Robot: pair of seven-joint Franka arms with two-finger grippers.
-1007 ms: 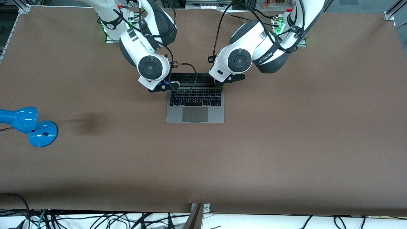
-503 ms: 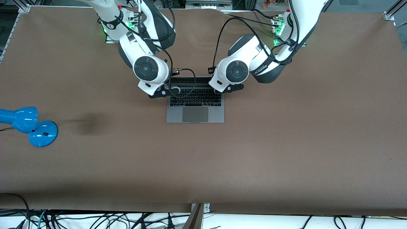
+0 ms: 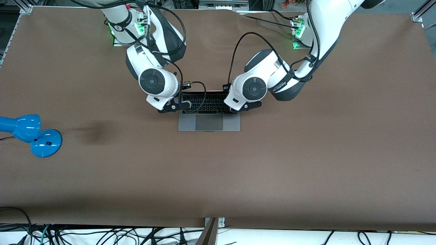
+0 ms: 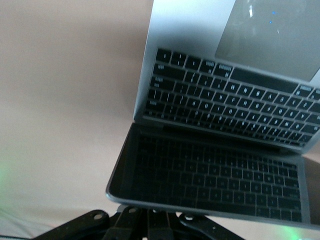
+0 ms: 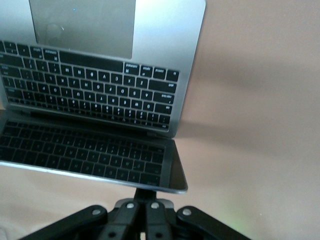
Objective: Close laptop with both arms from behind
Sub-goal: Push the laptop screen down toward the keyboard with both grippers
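Note:
The space-grey laptop lies on the brown table, between the two arm bases and the front camera. Its lid stands about upright behind the black keyboard. My right gripper is shut and presses on the lid's back at the corner toward the right arm's end. My left gripper is shut and presses on the lid's back at the other corner. In the left wrist view the dark screen mirrors the keyboard, with my shut gripper under the lid's edge. The right wrist view shows the same: screen above my shut gripper.
A blue desk lamp stands at the right arm's end of the table, well away from the laptop. Brown table surface lies all around. Cables hang below the table's front edge.
Both grippers have moved toward the front camera, pushing the lid's top edge forward. The lid now stands more upright than before.

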